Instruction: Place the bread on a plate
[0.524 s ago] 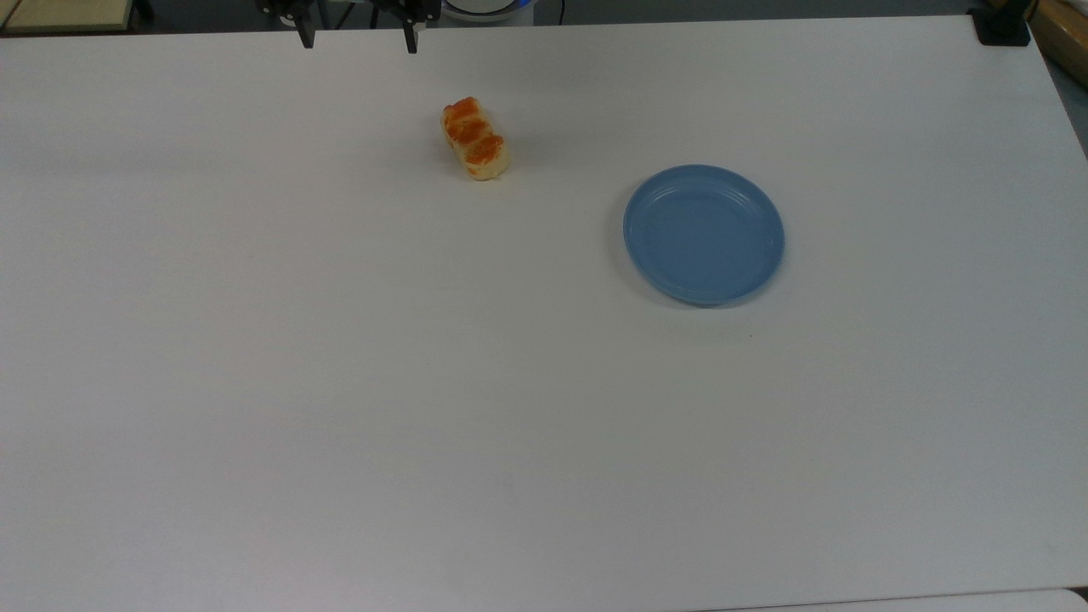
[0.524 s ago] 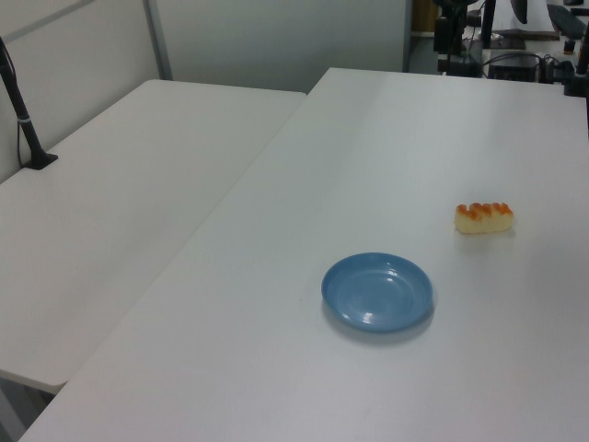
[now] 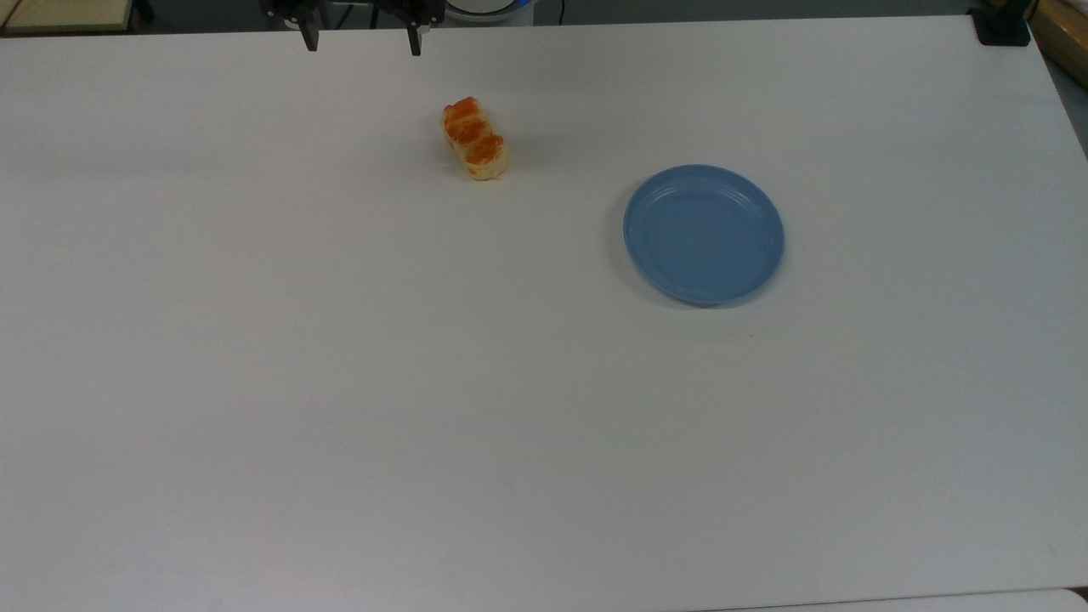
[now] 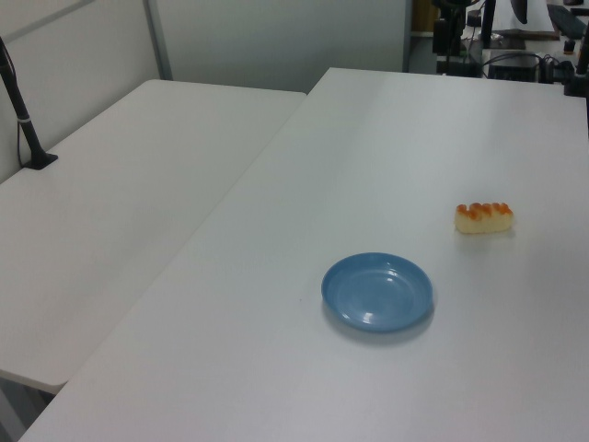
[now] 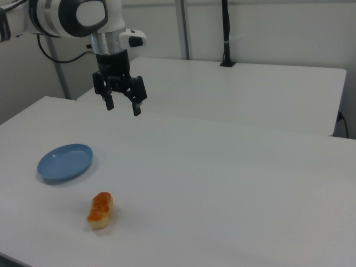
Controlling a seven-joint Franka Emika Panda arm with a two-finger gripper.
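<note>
The bread lies on the white worktop, well apart from the plate, which sits empty toward the top view's right. The step in hand is judged to be the approach for the pick: nothing has been lifted yet. The gripper is held high above the worktop, clear of both things; in the top view it is seen at the upper edge, up and to the left of the bread.

To do this step well, the gripper should be brought directly over the middle of the bun and turned so that the jaws close across its short width, not along its length. The descent should be stopped just above the worktop, so that the fingertips straddle the pale sides below the glossy orange lumps. A gentle squeeze is advised, since the bun is likely soft.

The jaws are spread wide apart, nothing is held between them, and nothing is touched.
</note>
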